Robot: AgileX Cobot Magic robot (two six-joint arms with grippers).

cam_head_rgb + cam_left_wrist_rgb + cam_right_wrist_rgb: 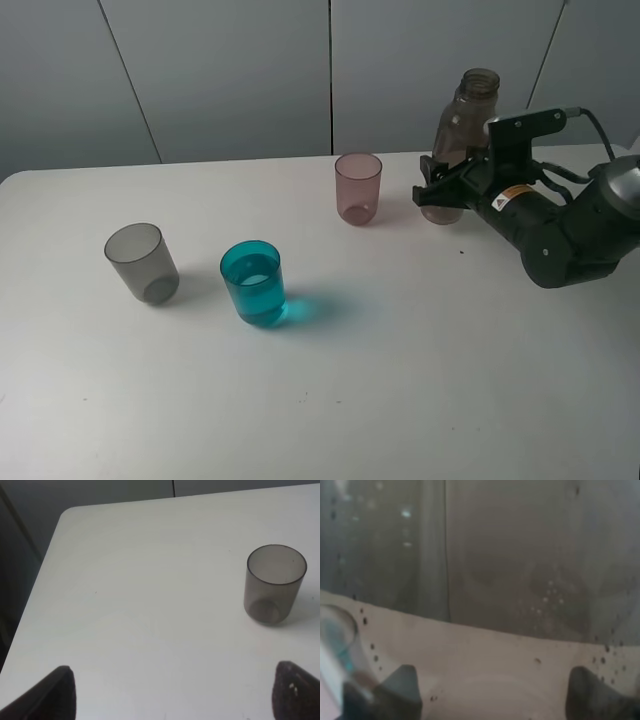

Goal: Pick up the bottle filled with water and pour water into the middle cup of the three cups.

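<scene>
The teal middle cup (254, 282) stands on the white desk (400, 380) with clear water (257, 290) in it, filling it to well over half. The grey cup (142, 262) beside it looks empty, and so does the pink cup (358, 188) farther back; these 3 cups stand apart from one another in a loose diagonal row.

The bottle (462, 130) is held just above the far right of the desk, its wide threaded neck uncapped. The right arm's fingers (437, 190) sit on either side of its lower body, 1 on each flank, and they are pinching it. From the right wrist camera the bottle's wall (510, 580) fills nearly everything just ahead of the 2 dark fingertips (400, 690), beaded with small droplets; how much liquid remains inside I cannot tell.

The pink cup is the nearest thing to those fingers, just beyond their tips, with bare desk between. The teal cup lies well beyond that.

The left fingers (175, 700) are spread wide over bare desk, holding nothing, with the grey cup (274, 584) ahead of them and off toward 1 fingertip (295, 692).
</scene>
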